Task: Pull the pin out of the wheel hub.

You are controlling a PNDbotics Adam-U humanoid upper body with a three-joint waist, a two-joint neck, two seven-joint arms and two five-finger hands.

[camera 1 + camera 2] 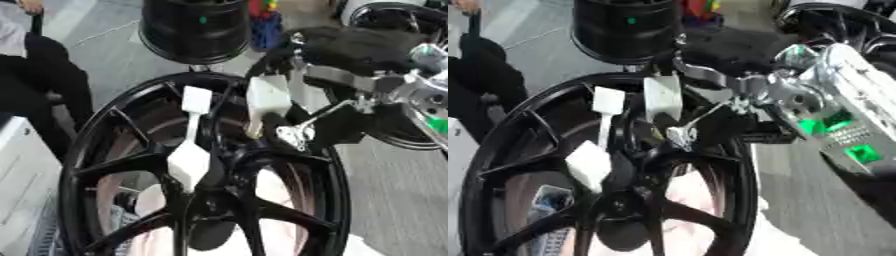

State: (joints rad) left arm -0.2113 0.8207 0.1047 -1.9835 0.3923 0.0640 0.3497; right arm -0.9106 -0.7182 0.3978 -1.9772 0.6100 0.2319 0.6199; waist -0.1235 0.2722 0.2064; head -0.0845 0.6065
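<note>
The right hand (289,107) comes in from the right, its fingers curled down at the black wheel hub (206,170); whether they clasp anything I cannot tell. Just left of the hand, a white pin (190,145) stands against the spokes. Beyond lies grey floor (114,45), another black rim (194,27) behind.

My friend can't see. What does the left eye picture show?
A big black wheel hub with spokes lies flat, filling the picture. The right robot hand, silver-grey metal with green parts, reaches in from the right toward its middle, near a white pin. Another black wheel stands behind.
</note>
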